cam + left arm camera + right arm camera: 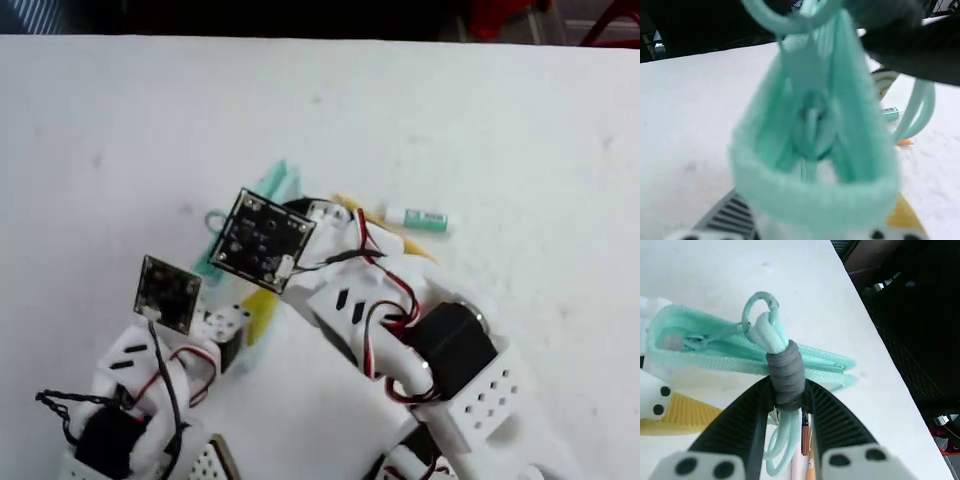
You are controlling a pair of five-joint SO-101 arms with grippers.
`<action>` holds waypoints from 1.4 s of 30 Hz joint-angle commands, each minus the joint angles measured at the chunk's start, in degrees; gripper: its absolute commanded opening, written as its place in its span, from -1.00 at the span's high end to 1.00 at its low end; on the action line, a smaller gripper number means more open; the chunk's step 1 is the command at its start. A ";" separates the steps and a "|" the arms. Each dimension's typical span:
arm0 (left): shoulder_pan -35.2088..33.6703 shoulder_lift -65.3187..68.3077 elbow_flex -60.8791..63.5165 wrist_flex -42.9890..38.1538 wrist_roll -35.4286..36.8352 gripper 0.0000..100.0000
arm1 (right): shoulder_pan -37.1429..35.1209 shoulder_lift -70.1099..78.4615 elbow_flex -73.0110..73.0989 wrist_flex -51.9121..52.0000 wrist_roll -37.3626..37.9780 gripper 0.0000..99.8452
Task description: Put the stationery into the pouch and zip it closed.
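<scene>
White table point(500, 120) | right tool point(787, 390) clamped on grey wrap point(785, 370) of pouch point(740, 352) cord; left tool point(246, 318) at pouch, grip: cannot tell

Mint-green fabric pouch point(715, 347) lying on the white table point(450, 120), mouth gaping wide, round ring point(760, 307) clipped to its zip pull, grey-wrapped cord loop point(785, 365) pinched in the right gripper point(787, 390), green-and-white tube point(418, 219) lying loose near the pouch, outside it

Your light's bright and diffuse: the white tabletop point(520, 130) is near blown out, and shadows under the arms are faint and soft. The mint-green fabric pouch point(715, 352) just past the fingers point(747, 415) of the right gripper point(788, 390) is evenly lit; the room beyond them goes black.
</scene>
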 commanded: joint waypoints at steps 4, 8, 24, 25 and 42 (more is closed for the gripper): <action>-0.40 -0.57 -10.73 5.98 -2.90 0.53 | 0.31 -0.13 -0.70 -1.27 -0.26 0.97; -0.40 -0.57 -10.73 6.42 -2.99 0.54 | 0.48 -0.04 -0.44 -1.27 -0.35 0.97; -0.40 -0.57 -3.69 1.58 -8.35 0.95 | 6.81 0.04 -2.20 -10.42 -0.26 0.97; -0.40 -0.57 -3.69 1.58 -8.35 0.95 | 7.87 0.04 -2.20 -11.12 -0.18 0.97; -0.31 -0.57 -3.69 1.58 -8.35 0.96 | 21.58 13.23 -2.46 -21.67 -0.18 0.97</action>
